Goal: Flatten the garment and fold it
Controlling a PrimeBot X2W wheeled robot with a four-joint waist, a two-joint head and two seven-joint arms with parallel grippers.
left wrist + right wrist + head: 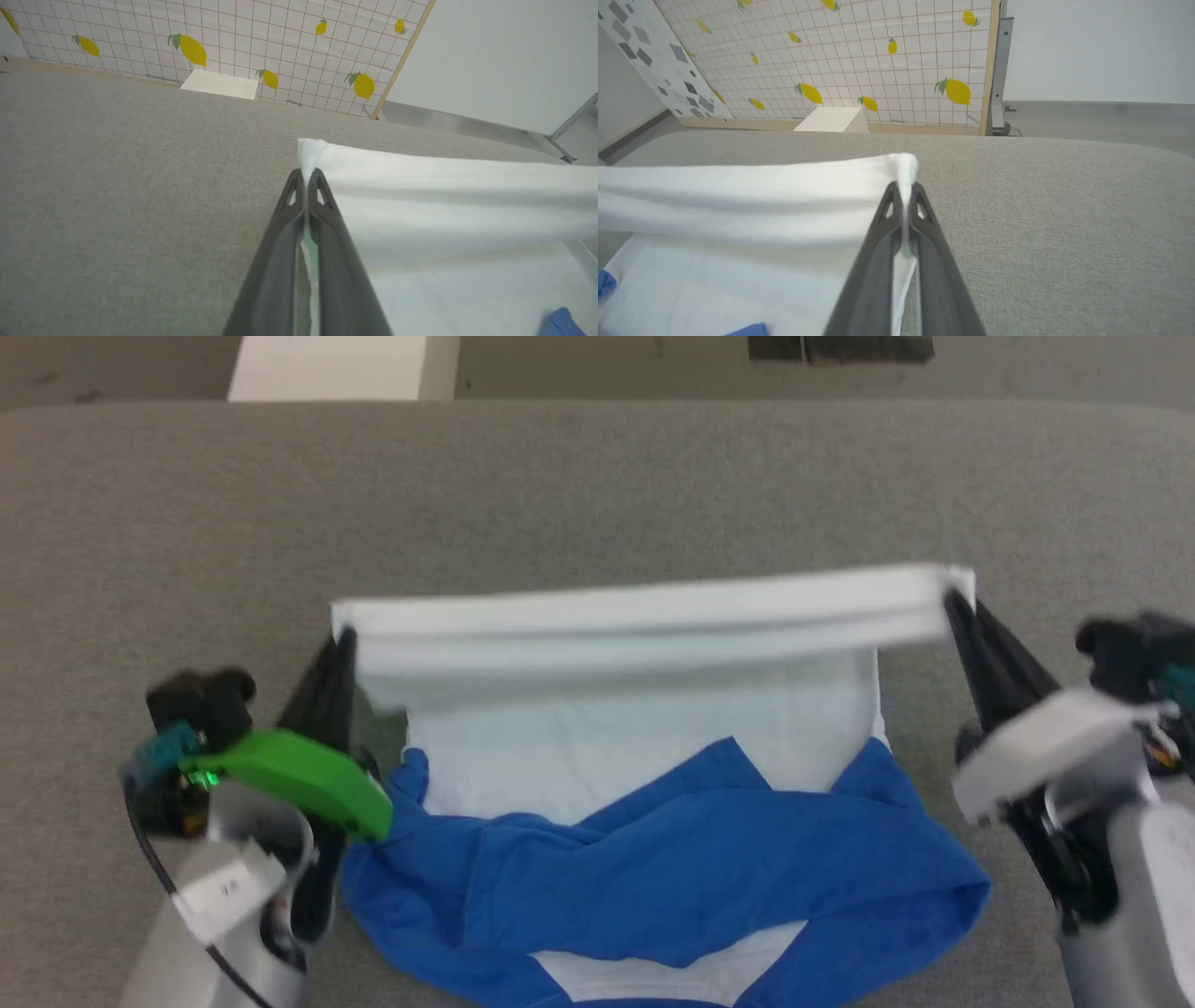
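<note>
The garment (644,775) lies on the grey table, white body toward the far side, blue sleeves bunched across its near part. Its white hem edge (644,611) is lifted and stretched taut between both grippers. My left gripper (344,639) is shut on the hem's left corner (310,149), the cloth pinched between its dark fingers (327,233). At the right corner (906,168), my right gripper (954,597) is shut on the hem in the same way. The white body (467,289) hangs down from the raised edge to the table.
The grey padded table (597,485) stretches wide beyond the garment. A white box (341,364) sits on the floor past its far edge, before a tiled wall with lemon prints (878,56). A metal frame leg (999,70) stands at the far right.
</note>
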